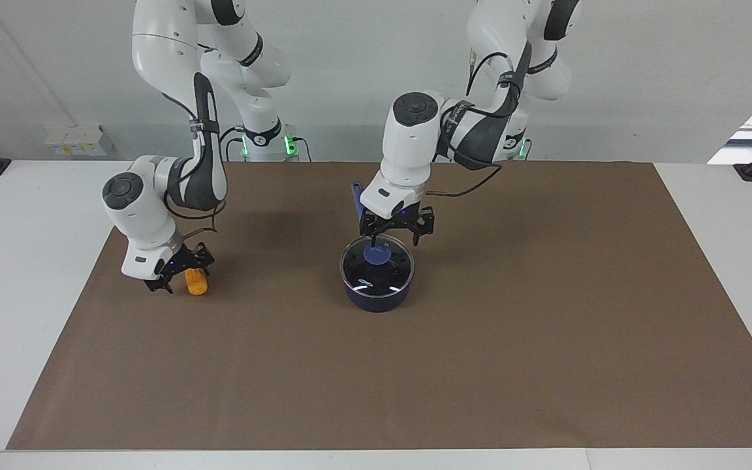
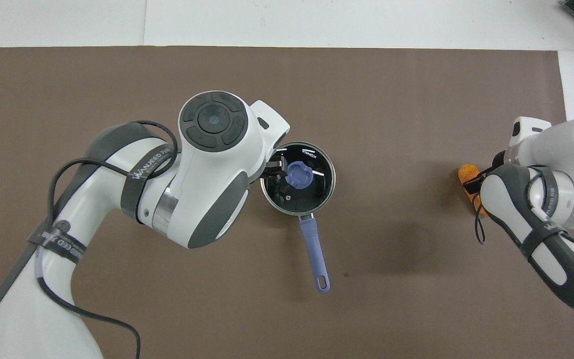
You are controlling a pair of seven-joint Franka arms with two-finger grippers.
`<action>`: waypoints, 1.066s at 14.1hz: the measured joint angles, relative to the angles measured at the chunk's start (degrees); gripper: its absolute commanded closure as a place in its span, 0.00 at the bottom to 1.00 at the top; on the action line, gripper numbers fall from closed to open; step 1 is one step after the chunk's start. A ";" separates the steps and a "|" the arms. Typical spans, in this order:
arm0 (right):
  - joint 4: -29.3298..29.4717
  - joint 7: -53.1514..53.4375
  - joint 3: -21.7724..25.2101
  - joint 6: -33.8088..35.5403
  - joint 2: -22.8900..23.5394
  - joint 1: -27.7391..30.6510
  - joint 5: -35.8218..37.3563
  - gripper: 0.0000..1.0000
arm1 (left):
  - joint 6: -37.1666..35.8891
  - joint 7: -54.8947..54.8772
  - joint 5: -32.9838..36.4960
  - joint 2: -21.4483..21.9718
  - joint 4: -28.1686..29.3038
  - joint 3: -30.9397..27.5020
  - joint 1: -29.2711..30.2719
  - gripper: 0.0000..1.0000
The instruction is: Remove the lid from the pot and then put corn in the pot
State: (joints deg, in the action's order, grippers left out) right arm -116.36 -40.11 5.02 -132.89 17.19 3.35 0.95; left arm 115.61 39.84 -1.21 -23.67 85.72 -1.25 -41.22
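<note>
Lid on pot; left gripper open over knob

Left arm reaches in from its base, forearm bent down, wrist vertical. Left tool points straight down at mid-table, fingers spread apart. Right arm is folded low toward its own end of the table, wrist angled downward. Right tool sits close to the table surface, fingers parted.

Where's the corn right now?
The corn lies on the brown mat toward the right arm's end of the table, directly under the right gripper.
</note>
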 measured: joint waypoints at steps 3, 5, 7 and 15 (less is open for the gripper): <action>-0.33 0.13 0.01 0.00 0.02 0.01 0.00 1.00 | 0.27 0.27 0.61 -5.63 -4.32 -0.03 -1.60 0.00; -0.26 0.56 0.01 0.00 0.02 0.00 -0.03 1.00 | 0.06 0.45 1.72 -8.28 -5.87 -0.07 -2.37 0.00; 0.37 0.60 -0.03 0.04 -0.02 -0.07 -0.03 1.00 | -1.56 0.47 3.36 -8.77 -6.85 -0.22 -2.49 0.00; 6.64 1.01 -0.03 8.09 -4.04 -0.20 -0.62 1.00 | -5.02 0.48 4.14 -8.75 -8.23 -0.30 -3.03 0.83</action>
State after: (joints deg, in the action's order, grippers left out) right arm -109.72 -39.10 4.99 -124.80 13.15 3.15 0.33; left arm 110.59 40.31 2.93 -32.42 77.49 -1.55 -44.24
